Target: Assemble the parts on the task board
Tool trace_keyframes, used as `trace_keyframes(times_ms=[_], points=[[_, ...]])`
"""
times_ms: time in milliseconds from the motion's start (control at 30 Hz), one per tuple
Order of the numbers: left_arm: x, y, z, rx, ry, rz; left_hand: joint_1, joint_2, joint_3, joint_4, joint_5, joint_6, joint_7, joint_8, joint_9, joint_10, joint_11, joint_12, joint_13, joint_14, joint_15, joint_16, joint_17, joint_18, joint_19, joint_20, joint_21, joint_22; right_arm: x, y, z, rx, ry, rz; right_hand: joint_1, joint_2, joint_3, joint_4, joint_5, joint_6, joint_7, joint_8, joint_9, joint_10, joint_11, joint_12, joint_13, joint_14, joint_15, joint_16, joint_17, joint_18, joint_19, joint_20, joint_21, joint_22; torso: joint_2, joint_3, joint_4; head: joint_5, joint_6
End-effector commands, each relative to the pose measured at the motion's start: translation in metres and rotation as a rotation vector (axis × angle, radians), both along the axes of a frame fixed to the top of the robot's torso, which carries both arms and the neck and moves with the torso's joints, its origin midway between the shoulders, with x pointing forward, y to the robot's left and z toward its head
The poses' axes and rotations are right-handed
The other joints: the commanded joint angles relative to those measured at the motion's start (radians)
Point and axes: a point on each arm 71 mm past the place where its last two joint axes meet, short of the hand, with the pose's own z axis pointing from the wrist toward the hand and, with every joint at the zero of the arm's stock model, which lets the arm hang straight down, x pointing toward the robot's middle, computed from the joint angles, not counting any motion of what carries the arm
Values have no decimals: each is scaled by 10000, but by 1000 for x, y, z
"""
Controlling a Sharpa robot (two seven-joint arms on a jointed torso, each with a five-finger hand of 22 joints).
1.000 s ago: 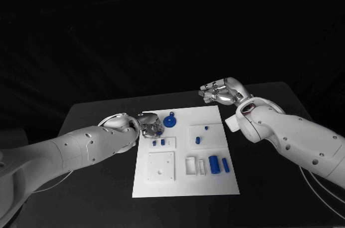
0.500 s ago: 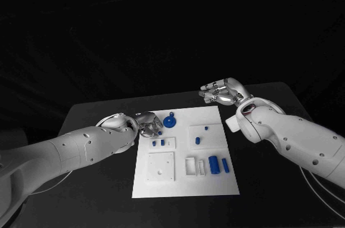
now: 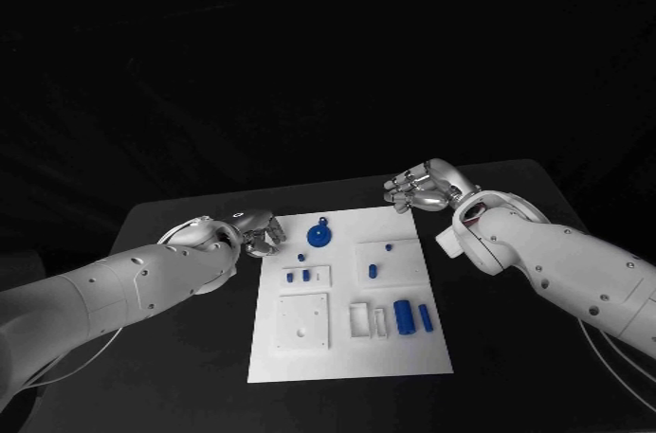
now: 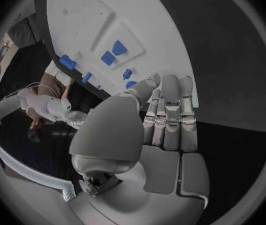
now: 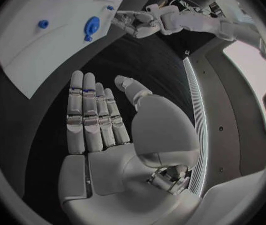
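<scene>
The white task board (image 3: 349,357) lies mid-table. A round blue part with a stem (image 3: 318,234) sits near its far edge, small blue pegs (image 3: 299,275) stand in a raised block, and two blue cylinders (image 3: 405,316) lie at the right. My left hand (image 3: 260,232) hovers just off the board's far left corner with its fingers (image 4: 170,115) bent and nothing in them. Beyond the far right corner my right hand (image 3: 421,187) is raised, its palm flat and fingers (image 5: 89,115) extended, holding nothing. The right wrist view shows the board (image 5: 33,45) and the round part (image 5: 92,24).
A white square plate with holes (image 3: 302,319) and a small white frame (image 3: 362,317) sit on the board. Two more blue pieces (image 3: 381,255) lie on a raised block at centre right. Black table (image 3: 164,357) surrounds the board on all sides.
My left hand has drawn back leftward off the board's far corner, uncovering a small blue piece there. The right hand has barely shifted.
</scene>
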Motion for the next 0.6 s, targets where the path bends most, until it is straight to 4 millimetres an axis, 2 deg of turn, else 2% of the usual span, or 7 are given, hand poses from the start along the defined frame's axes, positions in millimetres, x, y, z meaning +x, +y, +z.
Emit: trace_keyframes(times_ms=[33,167,233,367,467,500,600], points=[[2,8,14,-1591,-591,538,-162,-40,-39,131,-166,-132,-60,35,7,291,-59,16,4,-225,-18,-553,-250,-8,-292,35,-198,129,-2,2,-6,-2364,-404,1018,163,-12,-118,-256,-491,268,-99,37,14,225,-109,-23,-1,748,-287,253,304,73,578,-339,582,321,-7,0,14,-98,104],[4,19,31,-3920,-449,1452,-490,-20,-585,549,-229,-241,39,29,4,634,-134,79,28,-245,-9,-1320,-534,-242,-335,38,-961,-451,-4,0,-15,-3980,-459,1220,246,40,-222,-588,-1097,393,-157,-5,-5,374,-234,-33,-2,1242,-630,1430,1753,-75,971,-849,1954,1304,-8,-7,9,-169,166],[4,23,40,-5204,-170,1842,-431,54,-850,663,-211,-106,135,41,7,509,-75,66,21,-526,108,-2324,-885,-365,-472,107,-1671,-1006,-6,1,-20,-4808,-435,1219,37,14,-122,-672,-1121,364,-172,2,-1,200,-221,-17,5,1334,-687,1825,2584,35,977,-874,2654,1883,-9,-19,12,-195,205],[2,29,57,-7362,337,2235,-467,94,-796,723,-156,-49,227,25,1,-295,312,61,8,-2224,943,-5415,-1867,-650,-2108,837,-3405,-2281,-9,7,-29,-6047,-420,1149,-83,-96,135,-702,-1225,389,-201,5,1,69,-214,-23,5,1234,-748,2977,3878,129,1060,-912,3400,2546,-24,-17,-15,-179,277],[-1,32,70,-8726,600,2349,-448,176,-823,681,-83,-9,193,34,2,-463,358,74,7,-1719,1200,-7832,-1849,-575,-2560,1241,-3664,-3931,-12,13,-34,-6838,-505,1036,-93,-211,569,-731,-1806,346,-198,2,-1,-96,-184,-17,5,1254,-771,3640,4609,199,1103,-935,3908,3035,-52,-45,11,-229,304],[-2,33,74,-9095,679,2365,-429,215,-869,583,-70,8,179,37,4,-502,346,65,-5,-1094,1212,-9060,-1777,-552,-2518,1306,-3587,-5153,-13,15,-35,-7072,-545,997,-113,-285,769,-738,-1902,335,-207,-1,-1,-171,-177,8,13,1224,-769,3907,4847,229,1136,-937,4088,3209,-49,-54,28,-259,326],[-6,32,82,-9908,882,2383,-493,278,-897,508,-21,54,170,36,5,-481,363,68,2,-1032,1298,-9741,-1814,-641,-2464,1340,-3640,-6176,-16,21,-40,-7668,-665,905,-123,-490,1409,-672,-2297,379,-204,9,3,-290,-142,-20,4,1075,-762,4488,5408,327,992,-917,4546,3773,-44,-87,43,-289,373]])
